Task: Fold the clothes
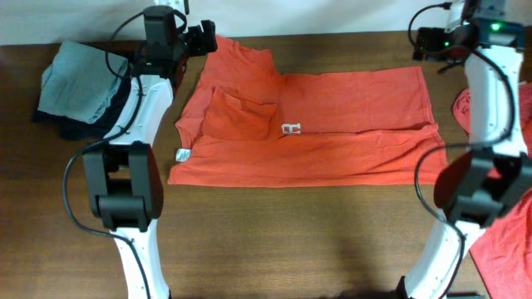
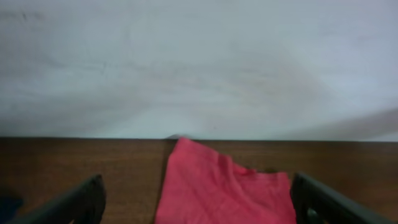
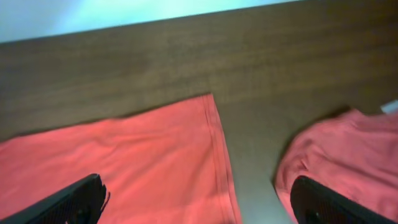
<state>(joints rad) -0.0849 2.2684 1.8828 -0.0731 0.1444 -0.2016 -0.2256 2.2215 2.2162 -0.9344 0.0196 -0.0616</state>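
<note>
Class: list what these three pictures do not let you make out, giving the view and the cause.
- Print on the T-shirt: overhead, too small to read.
- Second shirt: overhead, cut by the right edge, partly behind the right arm.
- Pile of folded clothes: overhead, partly under the left arm; number of garments unclear.
- T-shirt in the left wrist view: blurred, cut by the bottom edge.

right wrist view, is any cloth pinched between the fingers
No, the right gripper stands wide open; the orange shirt lies flat on the table.
</note>
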